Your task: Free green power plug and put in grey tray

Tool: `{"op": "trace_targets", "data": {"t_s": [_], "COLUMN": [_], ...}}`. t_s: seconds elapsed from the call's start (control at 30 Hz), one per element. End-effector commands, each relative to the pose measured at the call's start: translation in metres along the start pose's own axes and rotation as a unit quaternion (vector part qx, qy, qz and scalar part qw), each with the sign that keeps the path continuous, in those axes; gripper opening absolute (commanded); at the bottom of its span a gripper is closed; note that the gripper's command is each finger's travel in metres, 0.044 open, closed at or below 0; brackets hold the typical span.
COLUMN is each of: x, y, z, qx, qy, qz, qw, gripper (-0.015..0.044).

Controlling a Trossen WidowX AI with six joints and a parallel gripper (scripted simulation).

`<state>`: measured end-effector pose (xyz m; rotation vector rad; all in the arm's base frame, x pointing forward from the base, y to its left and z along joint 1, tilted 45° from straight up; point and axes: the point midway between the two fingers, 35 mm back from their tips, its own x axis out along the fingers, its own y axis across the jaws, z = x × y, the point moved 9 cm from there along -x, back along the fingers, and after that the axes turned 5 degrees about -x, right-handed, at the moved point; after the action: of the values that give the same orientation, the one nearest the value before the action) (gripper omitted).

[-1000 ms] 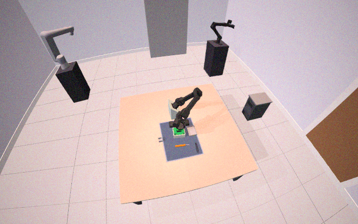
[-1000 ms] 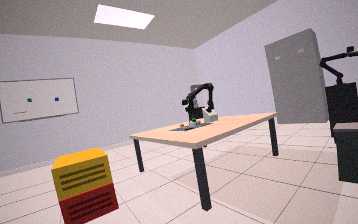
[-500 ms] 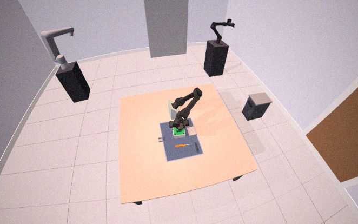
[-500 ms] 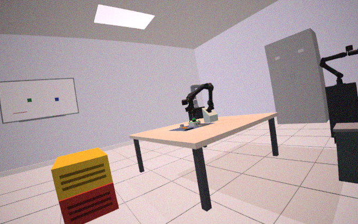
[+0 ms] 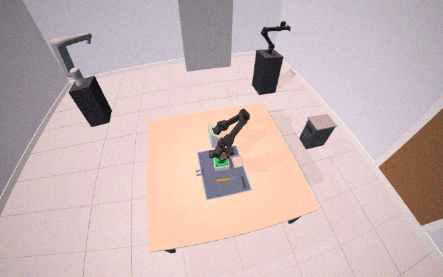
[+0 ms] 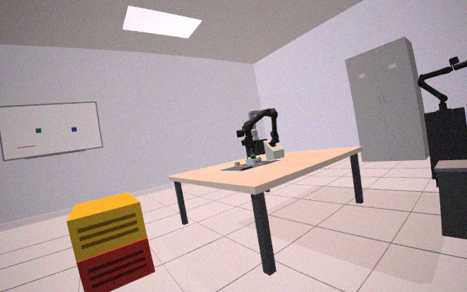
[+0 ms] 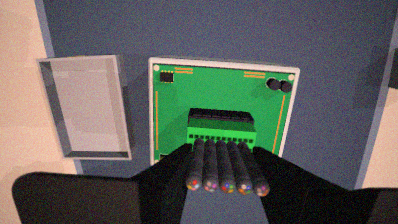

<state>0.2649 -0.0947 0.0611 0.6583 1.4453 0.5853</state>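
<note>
Wrist: shows the gripper (image 5: 221, 158) (image 6: 252, 154) (image 7: 221, 152) clamped on the green power plug (image 6: 252, 156) (image 7: 221, 134), seemingly seated in the black socket (image 7: 220, 115). Top: shows the circuit board (image 5: 225, 165) (image 6: 253, 162) (image 7: 170, 115) beside the grey tray (image 5: 237, 161) (image 7: 125, 110). Exterior: confirms no lift-off; leaves loosening, placing, releasing and withdrawing.

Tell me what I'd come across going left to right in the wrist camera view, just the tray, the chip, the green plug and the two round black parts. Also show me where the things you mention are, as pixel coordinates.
Grey tray (image 5: 237, 162) (image 7: 91, 111), black chip (image 7: 166, 76), green plug (image 7: 221, 134), two round black parts (image 7: 273, 84).
</note>
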Motion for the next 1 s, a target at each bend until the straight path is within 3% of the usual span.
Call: {"op": "trace_targets", "data": {"t_s": [0.0,0.17,0.57,0.97], "x": [-0.014,-0.014,-0.018,-0.021], "y": [-0.017,-0.021,0.026,-0.019], "z": [-0.005,-0.006,0.0,-0.006], "qx": [0.014,0.014,0.015,0.014], "qy": [-0.013,-0.014,0.0,-0.013], "qz": [0.041,0.051,-0.08,0.048], "qw": [0.999,0.999,0.997,0.999], "gripper": [0.0,0.0,0.0,0.0]}}
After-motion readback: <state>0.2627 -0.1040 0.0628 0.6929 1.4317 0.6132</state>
